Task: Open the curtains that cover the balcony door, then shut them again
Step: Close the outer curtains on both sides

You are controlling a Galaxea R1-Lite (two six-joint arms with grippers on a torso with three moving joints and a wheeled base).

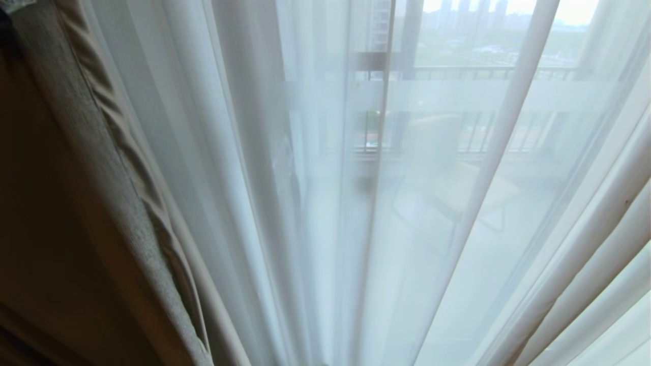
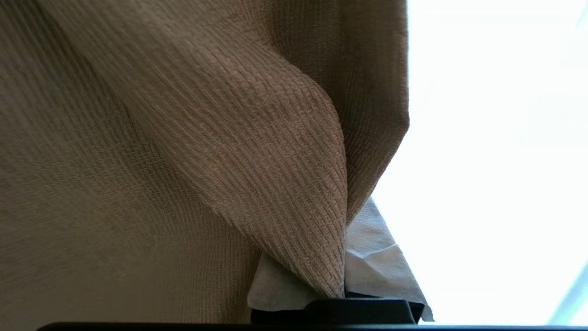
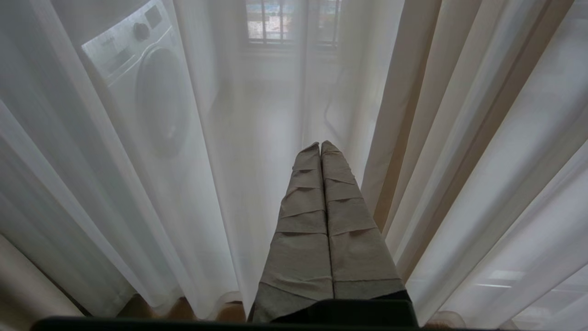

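Two layers of curtain fill the scene: the opaque beige-grey woven curtain panel (image 1: 91, 168), gathered at the far left of the head view with its twisted hem edge running steeply down toward the lower middle, and the sheer white see-through curtain layer (image 1: 315, 203), which hangs in long vertical pleats across everything to the right. Through the sheer, the black-framed glass balcony door (image 1: 402, 76) with its pale frosted stripe shows dimly, so the glass remains veiled by the thin layer while the heavy panel sits off to the left. The left gripper (image 2: 342, 294) is the one at work: its wrapped fingers (image 2: 367, 257) are pressed together on a pinched fold of the woven panel near its free edge, the cloth rising straight out of the grip in a taut cone, with bright window light just beside that edge. The relation that matters is this: the panel's long axis runs top to bottom, the held hem faces the open span to the right, and the door lies on that same side, so any draw to cover the glass would seem to run sideways to the right, across the pleats, not along them. The right gripper (image 3: 321, 151) hangs idle near the sheer pleats, its two wrapped fingers shut against each other on nothing, with a white front-loading washing machine (image 3: 147, 87) faint behind the cloth. The left arm is clearly nearer the woven hem.
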